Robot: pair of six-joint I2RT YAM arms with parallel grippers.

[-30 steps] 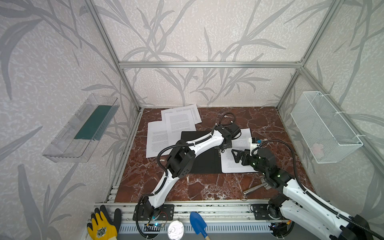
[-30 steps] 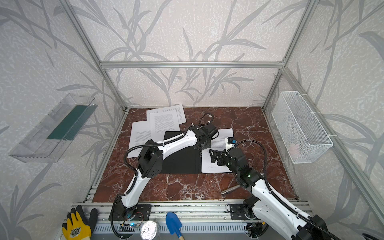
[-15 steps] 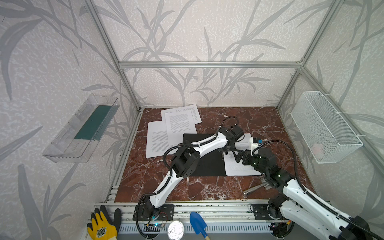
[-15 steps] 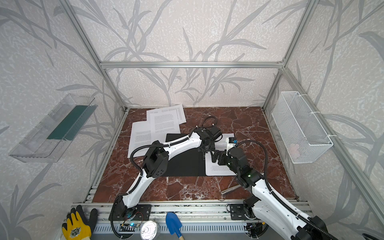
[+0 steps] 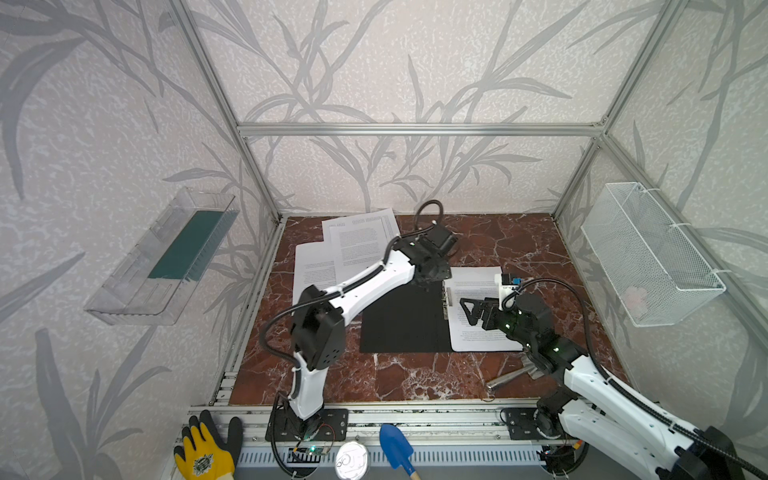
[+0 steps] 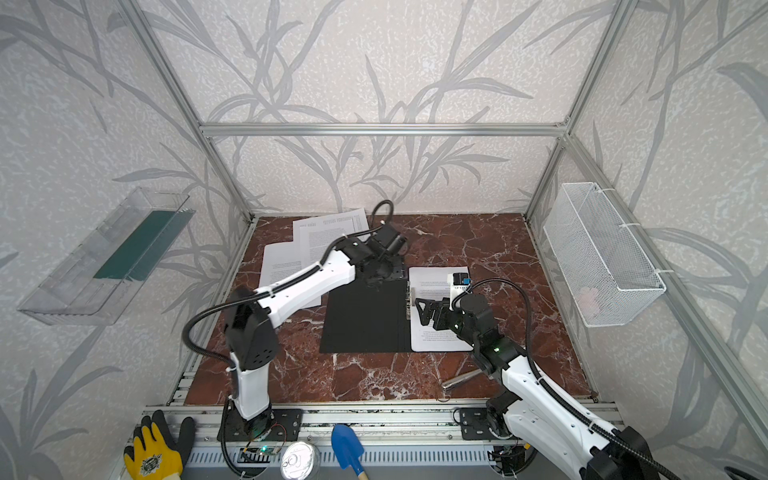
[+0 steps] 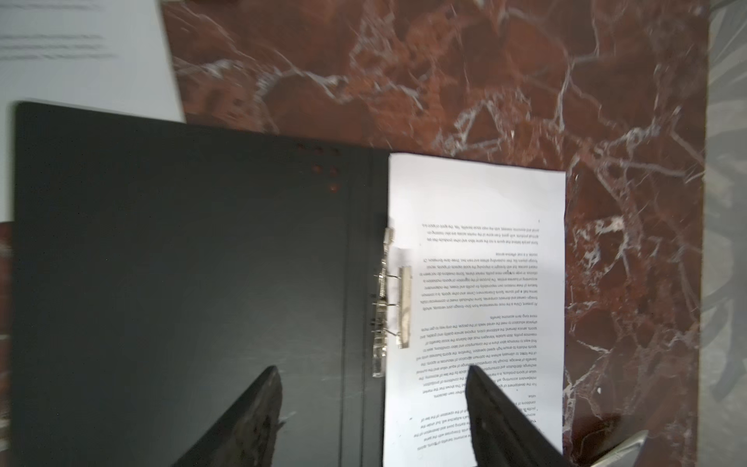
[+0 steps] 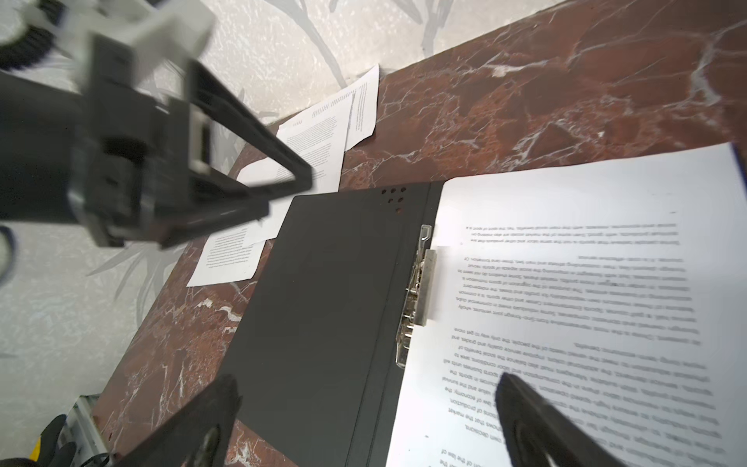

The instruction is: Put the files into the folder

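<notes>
Both wide and empty, left hand [image 7: 370, 372] and right hand [image 8: 368, 380] hover over folder [image 5: 399, 324].

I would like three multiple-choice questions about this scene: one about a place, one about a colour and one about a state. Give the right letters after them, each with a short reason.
1. Where do the loose sheets outside the folder lie on the table?
A. far left
B. near right
C. near middle

2. What colour is the open folder's inner side?
A. blue
B. black
C. white

3. How is the right gripper?
A. shut on a sheet
B. shut on the folder's edge
C. open, holding nothing

Answers:
1 A, they overlap near the far left corner.
2 B, the opened cover shows black.
3 C, its jaws stand wide apart with nothing between them.
</notes>
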